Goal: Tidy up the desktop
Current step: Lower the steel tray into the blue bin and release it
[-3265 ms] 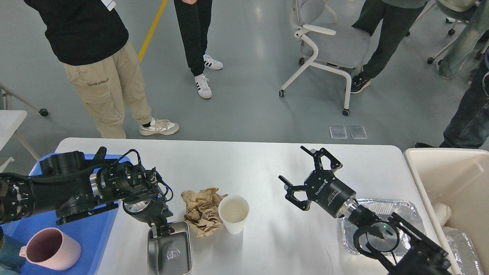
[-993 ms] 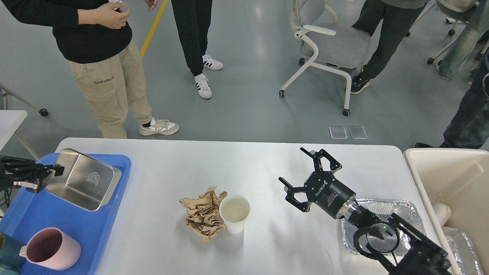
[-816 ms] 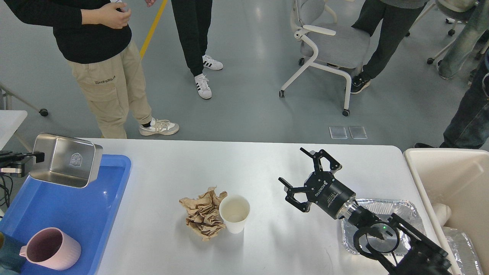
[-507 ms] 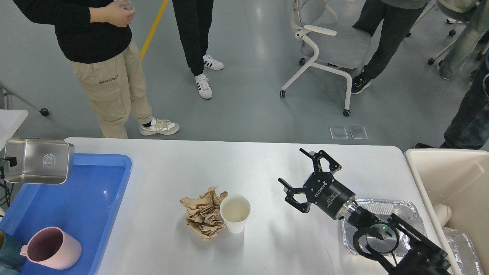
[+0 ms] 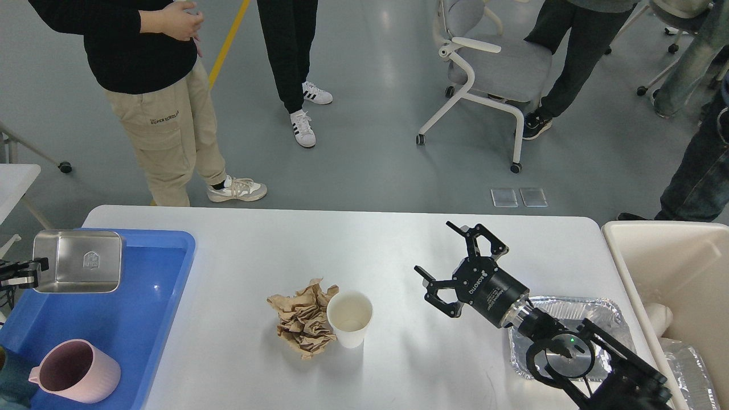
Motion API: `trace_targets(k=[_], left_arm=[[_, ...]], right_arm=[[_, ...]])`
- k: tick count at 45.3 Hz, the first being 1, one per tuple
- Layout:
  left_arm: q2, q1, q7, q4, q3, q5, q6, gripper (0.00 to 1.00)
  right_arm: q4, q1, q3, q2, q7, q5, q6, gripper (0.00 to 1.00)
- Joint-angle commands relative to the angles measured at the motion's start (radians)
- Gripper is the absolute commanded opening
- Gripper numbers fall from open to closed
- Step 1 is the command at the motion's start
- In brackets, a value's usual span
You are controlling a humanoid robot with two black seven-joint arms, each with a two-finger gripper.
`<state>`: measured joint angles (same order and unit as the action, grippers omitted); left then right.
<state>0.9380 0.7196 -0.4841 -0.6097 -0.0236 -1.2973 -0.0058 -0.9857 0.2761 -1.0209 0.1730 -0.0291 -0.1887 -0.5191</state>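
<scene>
At far left, the left gripper [image 5: 35, 272] pinches the rim of a shiny rectangular steel tin [image 5: 78, 261] over the blue plastic tray [image 5: 114, 324]. Crumpled brown paper [image 5: 302, 316], probably light and soft, touches a white paper cup [image 5: 349, 319] on the white glossy desktop [image 5: 353, 245], left of the right gripper's [image 5: 455, 259] wide-open, empty jaws.

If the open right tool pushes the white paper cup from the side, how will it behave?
The white paper cup stands upright and looks empty, so it is probably light and would slide or tip easily. Its thin wall may crush under a firm grip. The crumpled brown paper touching its left side would likely move with it.
</scene>
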Motion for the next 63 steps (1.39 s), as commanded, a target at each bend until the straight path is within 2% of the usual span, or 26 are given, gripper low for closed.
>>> trace_targets(k=[1,10,25,32,37,40,42,55,63], left_arm=[[-0.048,-0.034,-0.004,0.07,0.004,0.05,0.009,0.05],[-0.108,-0.071,-0.025,0.128,0.002,0.087,0.021,0.06],[-0.142,-0.08,-0.022,0.157,0.001,0.133,0.029,0.12],[-0.142,-0.08,-0.018,0.16,0.007,0.135,0.035,0.27],[-0.142,-0.08,-0.014,0.159,0.007,0.153,0.037,0.45],[-0.14,-0.078,-0.013,0.159,0.007,0.206,0.035,0.72],[-0.139,-0.078,-0.013,0.159,0.005,0.233,0.033,0.86],[-0.171,-0.028,-0.025,0.128,0.053,0.309,0.007,0.91],[-0.18,-0.034,-0.036,-0.017,0.214,0.329,-0.019,0.92]], right_arm=[[0.001,0.0,0.001,-0.003,0.0,0.0,-0.001,1.0],[0.004,0.0,0.004,-0.003,0.0,-0.021,0.001,1.0],[0.002,-0.003,0.004,-0.006,0.0,-0.021,0.001,1.0],[0.002,-0.003,0.002,-0.004,0.0,-0.021,0.001,1.0],[0.002,-0.003,0.002,-0.006,0.0,-0.021,0.001,1.0],[0.004,-0.003,0.002,-0.006,0.0,-0.021,0.001,1.0],[0.004,-0.003,0.002,-0.007,0.0,-0.023,0.001,1.0],[0.005,-0.003,0.002,0.002,0.0,-0.023,0.002,1.0],[0.007,-0.003,0.001,0.01,0.0,-0.023,0.002,1.0]])
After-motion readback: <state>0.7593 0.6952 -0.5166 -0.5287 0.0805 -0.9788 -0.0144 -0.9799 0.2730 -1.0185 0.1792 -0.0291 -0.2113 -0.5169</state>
